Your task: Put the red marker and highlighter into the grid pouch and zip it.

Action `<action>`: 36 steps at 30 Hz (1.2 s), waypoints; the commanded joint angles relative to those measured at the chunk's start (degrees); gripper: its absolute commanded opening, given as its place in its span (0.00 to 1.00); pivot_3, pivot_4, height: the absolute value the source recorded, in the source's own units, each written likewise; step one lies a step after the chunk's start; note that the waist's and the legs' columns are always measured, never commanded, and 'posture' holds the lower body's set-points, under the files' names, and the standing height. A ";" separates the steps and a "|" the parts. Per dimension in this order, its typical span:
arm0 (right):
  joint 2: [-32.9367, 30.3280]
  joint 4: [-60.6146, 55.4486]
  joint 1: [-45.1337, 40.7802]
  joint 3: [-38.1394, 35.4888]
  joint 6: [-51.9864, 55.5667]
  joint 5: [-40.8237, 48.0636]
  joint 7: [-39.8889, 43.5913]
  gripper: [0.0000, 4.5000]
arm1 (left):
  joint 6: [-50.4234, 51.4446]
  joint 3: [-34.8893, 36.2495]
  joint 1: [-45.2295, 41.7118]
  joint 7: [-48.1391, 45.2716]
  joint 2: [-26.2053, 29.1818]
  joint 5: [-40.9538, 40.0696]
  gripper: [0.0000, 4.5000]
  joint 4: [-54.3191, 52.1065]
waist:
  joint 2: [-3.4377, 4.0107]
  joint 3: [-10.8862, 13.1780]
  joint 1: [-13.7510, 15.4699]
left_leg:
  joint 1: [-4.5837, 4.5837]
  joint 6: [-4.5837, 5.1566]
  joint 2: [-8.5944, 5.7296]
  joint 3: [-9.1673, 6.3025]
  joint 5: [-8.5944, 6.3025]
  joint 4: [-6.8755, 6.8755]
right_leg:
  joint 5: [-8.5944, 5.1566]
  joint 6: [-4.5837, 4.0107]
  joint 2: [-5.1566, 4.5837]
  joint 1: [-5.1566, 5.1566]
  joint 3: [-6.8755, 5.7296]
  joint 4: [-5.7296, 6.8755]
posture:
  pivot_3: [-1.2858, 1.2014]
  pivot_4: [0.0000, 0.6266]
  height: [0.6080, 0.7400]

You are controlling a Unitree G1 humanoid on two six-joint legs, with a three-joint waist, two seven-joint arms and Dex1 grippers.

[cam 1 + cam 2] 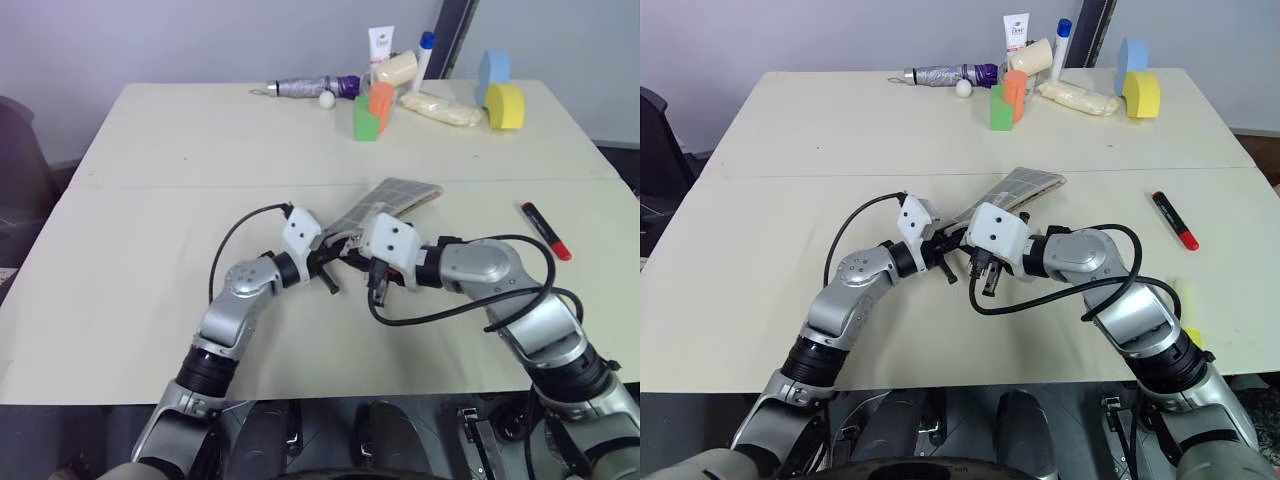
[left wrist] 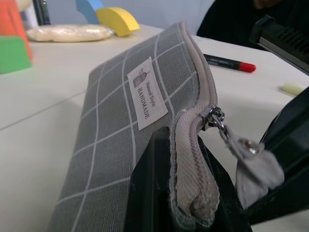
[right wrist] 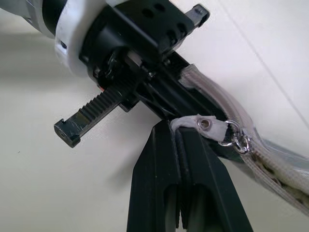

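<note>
Grid pouch (image 2: 130, 125) is held up off the table (image 1: 150, 150), tilted, betw. both claws near the front centre. Left claw (image 2: 186, 193) clamped on the pouch's zipper-edge end; right claw (image 3: 179, 145) closed on the grey zipper pull tab (image 3: 200, 124), right beside the left one. Red marker (image 1: 546, 230) lies on the table well off to the right claw's outer side. Highlighter, prob. the pale-yellow bit (image 1: 1183, 300) by the right forearm, partly hidden. Foam blocks (image 1: 372, 110) and umbrella (image 1: 310, 87) far beyond both claws.
</note>
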 commanded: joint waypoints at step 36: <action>-8.82 0.18 33.32 -58.01 28.83 7.54 -12.16 0.77 | -13.74 -4.45 -2.33 -7.79 3.68 5.98 0.00 3.27 | 0.00 0.00 0.37 | -0.04 0.30 -0.03 0.00 -0.18 0.03 | 0.00 0.01 -0.07 0.08 -0.02 -0.07 | 0.52 0.24 1.00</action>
